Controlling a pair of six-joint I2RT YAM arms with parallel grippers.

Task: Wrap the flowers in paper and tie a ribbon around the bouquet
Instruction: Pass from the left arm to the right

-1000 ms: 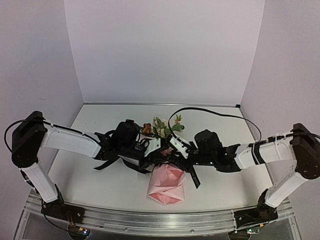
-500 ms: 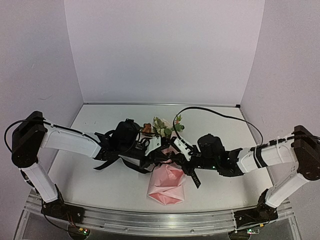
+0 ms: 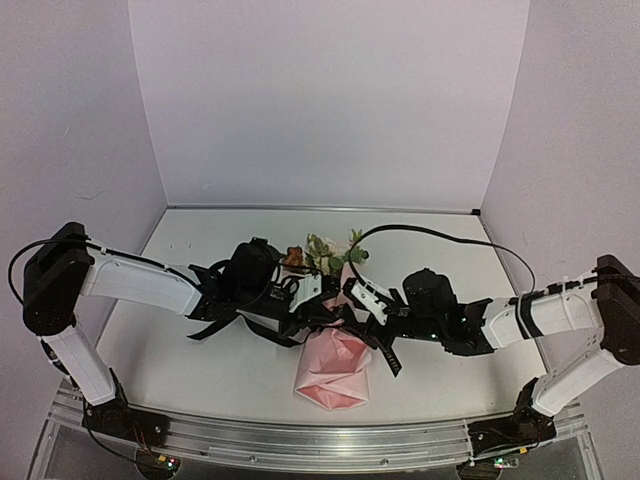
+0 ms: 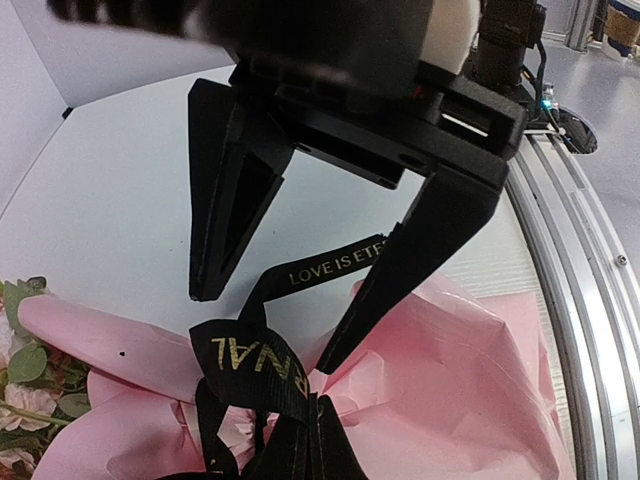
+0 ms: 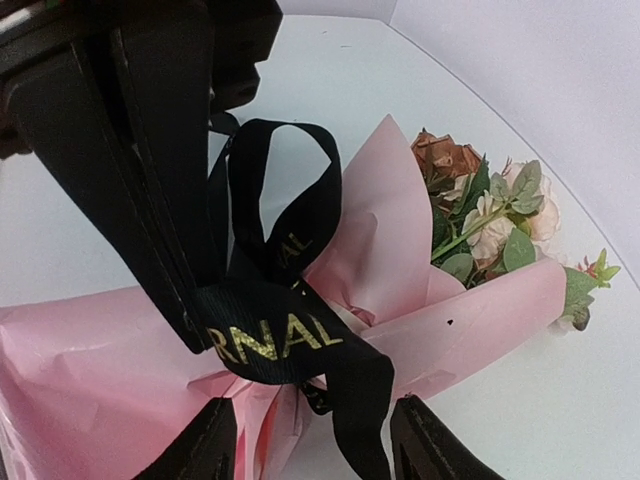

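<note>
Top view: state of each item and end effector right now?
left end effector: shut on the ribbon
right end effector: open, straddling the ribbon
ribbon: looped around the paper, one tail loose
paper: wrapped around the flowers, gathered at the waist
flowers: lying in the paper, blooms poking out

From above, the left jaws and right jaws cover the middle of the paper (image 3: 335, 375), hiding the ribbon (image 3: 386, 358) knot (its lettering is too small to read there). In the left wrist view the flowers (image 4: 20, 400) run off the left edge.
</note>
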